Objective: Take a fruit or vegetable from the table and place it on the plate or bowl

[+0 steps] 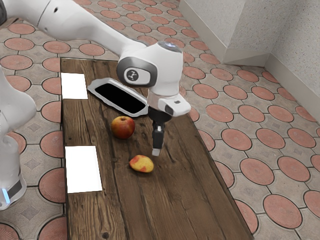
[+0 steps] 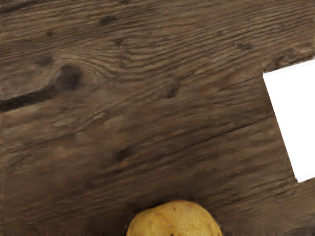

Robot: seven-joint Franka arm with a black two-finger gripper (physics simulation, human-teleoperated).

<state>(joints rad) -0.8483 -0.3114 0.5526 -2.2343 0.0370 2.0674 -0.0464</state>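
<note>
A yellow-and-red fruit [image 1: 141, 163] lies on the dark wooden table [image 1: 165, 210], and a red apple [image 1: 122, 127] sits a little beyond it. Past the apple lies a black oblong plate with a white rim [image 1: 117, 97]. My gripper [image 1: 156, 150] points straight down and hangs just above the table, close beside the yellow-and-red fruit on the side toward the exterior view's right, without touching it. In the wrist view the yellow fruit [image 2: 174, 220] shows just under my hand, on bare planks.
Two white rectangles lie flat along the table's edge at the exterior view's left, one near the plate [image 1: 74, 85] and one near the yellow fruit [image 1: 83, 169], the latter also in the wrist view [image 2: 294, 118]. Tiled floor surrounds the table.
</note>
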